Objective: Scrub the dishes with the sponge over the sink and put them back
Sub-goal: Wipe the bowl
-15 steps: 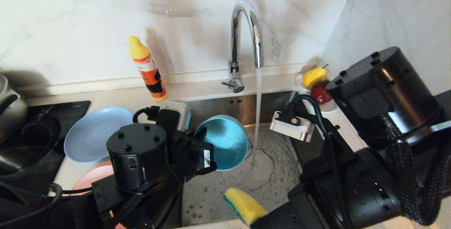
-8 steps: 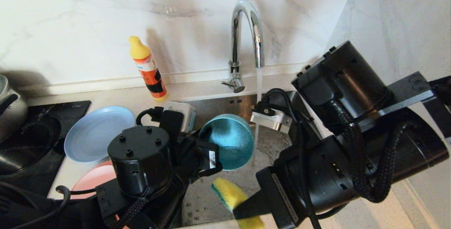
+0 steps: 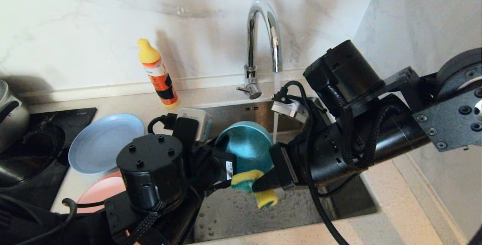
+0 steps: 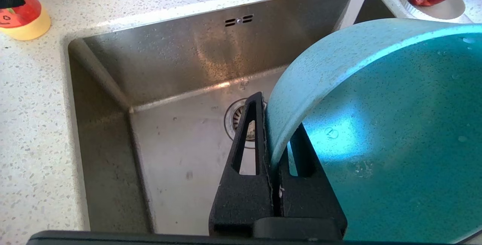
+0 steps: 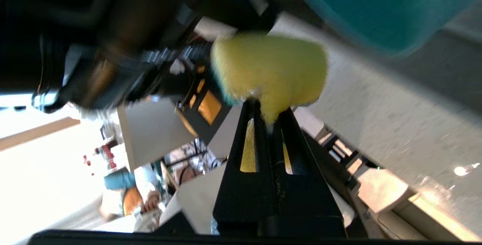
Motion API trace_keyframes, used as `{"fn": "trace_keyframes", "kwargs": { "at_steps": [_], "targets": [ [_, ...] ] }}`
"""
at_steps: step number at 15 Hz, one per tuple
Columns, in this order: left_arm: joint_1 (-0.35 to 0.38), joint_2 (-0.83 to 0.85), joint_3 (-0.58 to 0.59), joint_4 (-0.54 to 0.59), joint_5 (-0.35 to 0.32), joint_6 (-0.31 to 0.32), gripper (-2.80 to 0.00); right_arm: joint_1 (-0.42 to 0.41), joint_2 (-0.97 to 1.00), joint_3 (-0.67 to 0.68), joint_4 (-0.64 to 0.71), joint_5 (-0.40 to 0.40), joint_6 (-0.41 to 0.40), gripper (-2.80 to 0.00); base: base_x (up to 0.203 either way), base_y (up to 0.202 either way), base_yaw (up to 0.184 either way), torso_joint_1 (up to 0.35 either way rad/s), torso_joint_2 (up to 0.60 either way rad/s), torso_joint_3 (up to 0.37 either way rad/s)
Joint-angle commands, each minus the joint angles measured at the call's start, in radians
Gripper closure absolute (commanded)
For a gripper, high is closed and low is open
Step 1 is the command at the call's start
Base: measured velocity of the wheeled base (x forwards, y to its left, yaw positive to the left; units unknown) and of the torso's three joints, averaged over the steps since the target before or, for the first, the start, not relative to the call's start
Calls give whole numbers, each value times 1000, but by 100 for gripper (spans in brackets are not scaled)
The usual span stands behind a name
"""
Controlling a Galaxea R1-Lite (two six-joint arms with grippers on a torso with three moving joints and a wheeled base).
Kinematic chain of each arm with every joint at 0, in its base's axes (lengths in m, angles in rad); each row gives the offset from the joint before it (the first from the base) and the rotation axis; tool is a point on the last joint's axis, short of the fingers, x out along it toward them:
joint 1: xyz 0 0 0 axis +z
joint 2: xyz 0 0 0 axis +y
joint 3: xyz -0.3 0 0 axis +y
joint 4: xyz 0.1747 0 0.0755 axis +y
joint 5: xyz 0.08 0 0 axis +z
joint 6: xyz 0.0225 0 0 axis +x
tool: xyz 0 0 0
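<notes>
One teal bowl (image 3: 246, 143) is held tilted over the sink (image 3: 339, 196), its rim pinched by the left gripper (image 4: 273, 139). One yellow sponge (image 3: 253, 184), squeezed in the right gripper (image 5: 268, 115), nears the bowl at 6 o'clock. Two plates, grey-blue (image 3: 101, 143) and salmon-pink (image 3: 99, 190), lie at 9 o'clock.

Speckled countertop (image 3: 211, 98), detergent bottle (image 3: 158, 75), grey-blue plate (image 3: 101, 141), salmon-pink plate (image 3: 99, 190)
</notes>
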State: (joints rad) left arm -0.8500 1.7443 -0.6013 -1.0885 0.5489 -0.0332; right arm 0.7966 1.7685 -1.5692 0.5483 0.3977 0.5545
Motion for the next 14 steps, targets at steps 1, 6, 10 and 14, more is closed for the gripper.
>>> {"fn": "trace_keyframes", "kwargs": {
  "at_steps": [1,6,10,14],
  "targets": [
    [0,-5,1,-7,3,-2,0,-37,28,-26,2,3,2,0,0,0,0,0,0,0],
    [0,-3,1,-7,3,-4,0,-70,28,-58,4,4,2,0,0,0,0,0,0,0],
    [-7,0,0,-7,3,-2,0,-71,56,-106,3,6,1,0,0,0,0,0,0,0],
    [-11,-2,6,-7,3,-7,0,-71,92,-172,7,6,4,0,0,0,0,0,0,0]
  ]
}}
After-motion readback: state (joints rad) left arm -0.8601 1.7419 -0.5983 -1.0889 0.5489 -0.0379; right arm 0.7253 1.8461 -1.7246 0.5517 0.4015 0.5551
